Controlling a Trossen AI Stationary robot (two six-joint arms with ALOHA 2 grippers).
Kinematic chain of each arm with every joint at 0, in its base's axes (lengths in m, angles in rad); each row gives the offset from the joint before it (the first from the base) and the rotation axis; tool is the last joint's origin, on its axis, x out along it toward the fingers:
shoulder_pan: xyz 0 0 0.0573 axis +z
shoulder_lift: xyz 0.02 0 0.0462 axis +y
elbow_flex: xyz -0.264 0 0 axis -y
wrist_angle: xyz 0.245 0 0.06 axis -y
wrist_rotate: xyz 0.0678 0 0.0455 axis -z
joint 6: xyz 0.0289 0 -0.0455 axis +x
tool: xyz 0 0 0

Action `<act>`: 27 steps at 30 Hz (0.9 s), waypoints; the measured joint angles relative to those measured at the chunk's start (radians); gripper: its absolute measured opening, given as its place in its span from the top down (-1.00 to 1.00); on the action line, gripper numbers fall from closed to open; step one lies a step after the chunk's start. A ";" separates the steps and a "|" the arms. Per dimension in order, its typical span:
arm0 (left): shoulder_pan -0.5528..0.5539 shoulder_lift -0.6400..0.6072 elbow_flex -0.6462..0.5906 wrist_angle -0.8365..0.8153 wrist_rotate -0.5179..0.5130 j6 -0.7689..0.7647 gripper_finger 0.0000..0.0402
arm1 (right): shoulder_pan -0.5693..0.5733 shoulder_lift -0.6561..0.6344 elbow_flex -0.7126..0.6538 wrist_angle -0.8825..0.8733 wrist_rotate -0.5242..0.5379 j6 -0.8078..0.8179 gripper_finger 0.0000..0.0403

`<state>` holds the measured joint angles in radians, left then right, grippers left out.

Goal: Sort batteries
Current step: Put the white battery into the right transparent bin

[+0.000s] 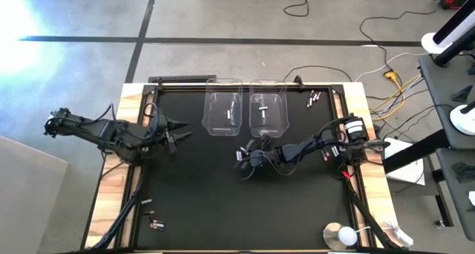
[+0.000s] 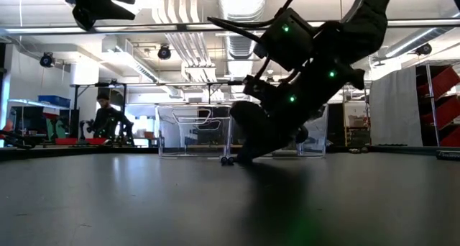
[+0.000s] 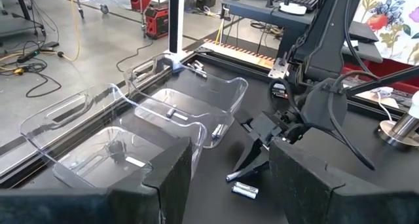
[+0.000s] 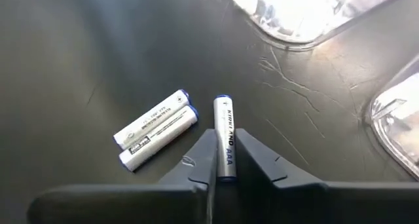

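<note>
Pinching one white AAA cell across its barrel: right gripper is down on the black bench, fingers closed on the cell's lower half, just in front of the two clear bins

Two more white cells lie side by side touching each other, just beside the held one but apart from it. More cells sit in the bins, a few dark ones near the far right corner, some near the front left

Handling guess: light, rigid, smooth sleeve, so it rolls and can squirt out of a flat pinch. Grip looks off-centre toward one end; mid-barrel would resist tilt better. Lift slow, keep it level

Left gripper hovers at the left side, fingers spread, holding nothing
</note>
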<state>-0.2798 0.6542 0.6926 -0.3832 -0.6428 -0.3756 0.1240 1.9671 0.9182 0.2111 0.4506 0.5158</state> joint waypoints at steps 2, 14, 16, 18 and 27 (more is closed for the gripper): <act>0.000 -0.007 0.000 0.000 0.000 0.000 0.09 | 0.000 -0.025 0.003 -0.057 -0.027 -0.003 0.86; 0.000 -0.045 0.000 -0.001 -0.002 0.053 0.09 | -0.004 -0.310 0.213 -0.665 -0.186 -0.190 0.85; 0.000 -0.046 0.000 0.000 -0.002 0.054 0.09 | -0.017 -0.350 0.279 -0.760 -0.204 -0.226 0.85; 0.000 -0.045 0.000 0.000 -0.003 0.057 0.09 | -0.042 -0.384 0.335 -0.823 -0.209 -0.276 0.85; 0.000 -0.039 0.000 0.005 -0.004 0.052 0.09 | -0.367 -0.421 0.445 -0.917 -0.258 -0.570 0.85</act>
<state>-0.2802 0.6147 0.6930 -0.3778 -0.6468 -0.3231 -0.2432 1.5458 1.3628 -0.7061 0.1928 -0.0545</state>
